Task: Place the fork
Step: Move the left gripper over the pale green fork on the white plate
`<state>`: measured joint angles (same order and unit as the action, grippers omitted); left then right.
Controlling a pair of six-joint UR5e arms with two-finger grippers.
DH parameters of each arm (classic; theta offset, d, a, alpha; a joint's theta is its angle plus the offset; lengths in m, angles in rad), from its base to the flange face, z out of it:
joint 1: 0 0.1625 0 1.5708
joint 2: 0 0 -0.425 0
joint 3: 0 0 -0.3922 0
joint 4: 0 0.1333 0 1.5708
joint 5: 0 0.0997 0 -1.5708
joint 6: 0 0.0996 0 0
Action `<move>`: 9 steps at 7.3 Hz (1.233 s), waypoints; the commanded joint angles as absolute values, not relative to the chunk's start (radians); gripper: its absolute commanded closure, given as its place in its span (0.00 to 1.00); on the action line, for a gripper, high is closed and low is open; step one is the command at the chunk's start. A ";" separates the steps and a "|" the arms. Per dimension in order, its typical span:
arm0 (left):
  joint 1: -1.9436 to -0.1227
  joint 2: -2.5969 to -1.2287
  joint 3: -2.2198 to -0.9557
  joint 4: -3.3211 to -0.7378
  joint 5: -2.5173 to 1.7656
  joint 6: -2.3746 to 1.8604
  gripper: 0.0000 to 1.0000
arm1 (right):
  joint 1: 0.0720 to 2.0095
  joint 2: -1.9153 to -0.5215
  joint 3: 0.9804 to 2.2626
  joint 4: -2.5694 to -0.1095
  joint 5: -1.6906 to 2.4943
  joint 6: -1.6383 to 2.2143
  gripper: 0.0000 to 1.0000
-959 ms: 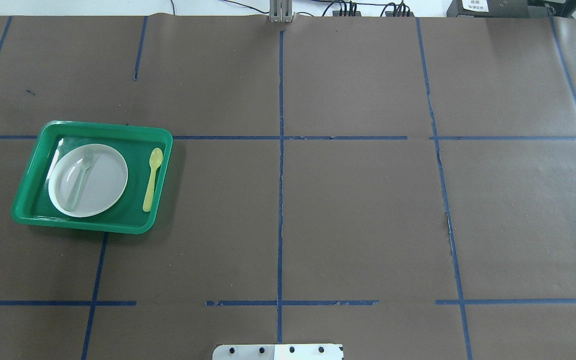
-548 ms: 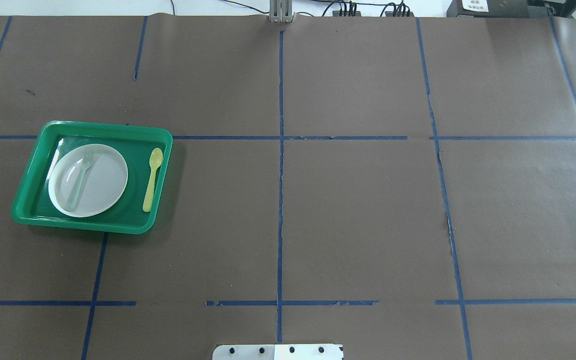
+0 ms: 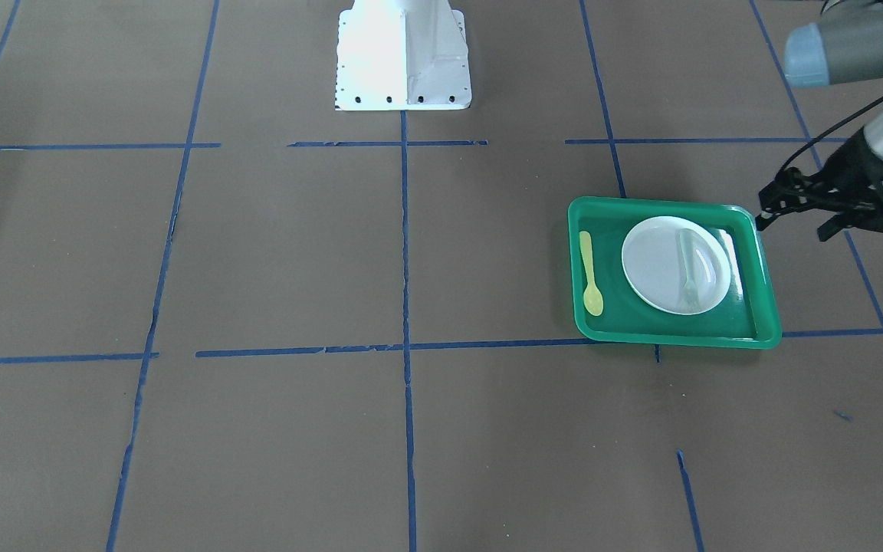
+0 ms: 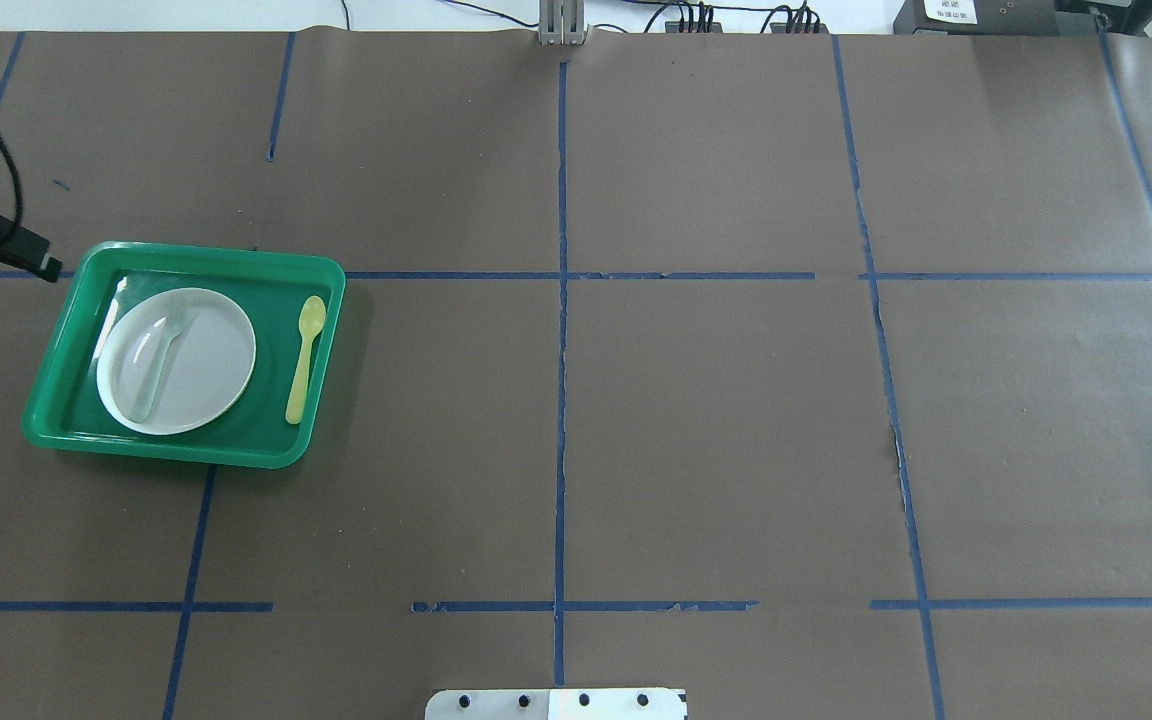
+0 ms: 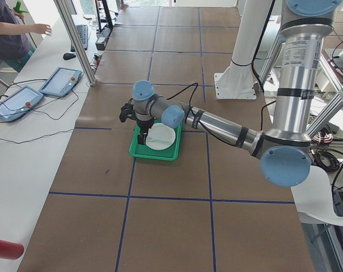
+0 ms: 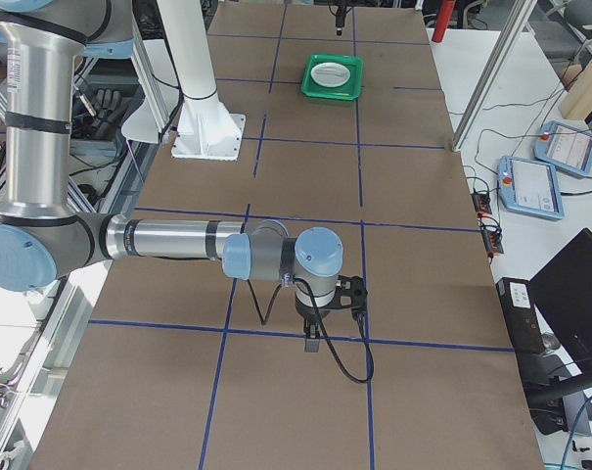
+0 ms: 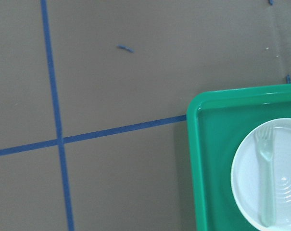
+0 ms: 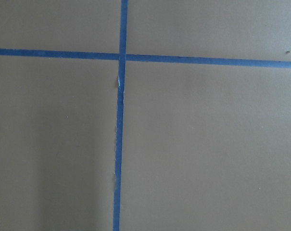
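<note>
Fork [image 3: 687,264] on plate [image 3: 656,268] in green tray [image 3: 679,338] | left tool [image 3: 794,228] spread, empty, beside tray | right tool [image 6: 312,343]: spread, empty

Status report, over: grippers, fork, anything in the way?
Left gripper open, empty, beside the green tray's corner. Right gripper: open, empty. Fork lying on white plate in tray. Nothing covering it.
</note>
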<state>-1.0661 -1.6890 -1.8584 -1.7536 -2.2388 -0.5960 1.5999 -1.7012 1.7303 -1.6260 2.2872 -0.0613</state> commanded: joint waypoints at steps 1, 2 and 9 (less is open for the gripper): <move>-0.916 -1.720 -1.788 -1.890 -2.105 -0.793 0.00 | 1.600 -1.701 1.730 -1.626 2.287 -0.060 0.00; -0.902 -1.718 -1.723 -1.999 -2.102 -0.843 0.00 | 1.600 -1.701 1.730 -1.626 2.287 -0.060 0.00; -0.844 -1.720 -1.609 -2.054 -2.102 -0.850 0.12 | 1.600 -1.701 1.730 -1.626 2.287 -0.061 0.00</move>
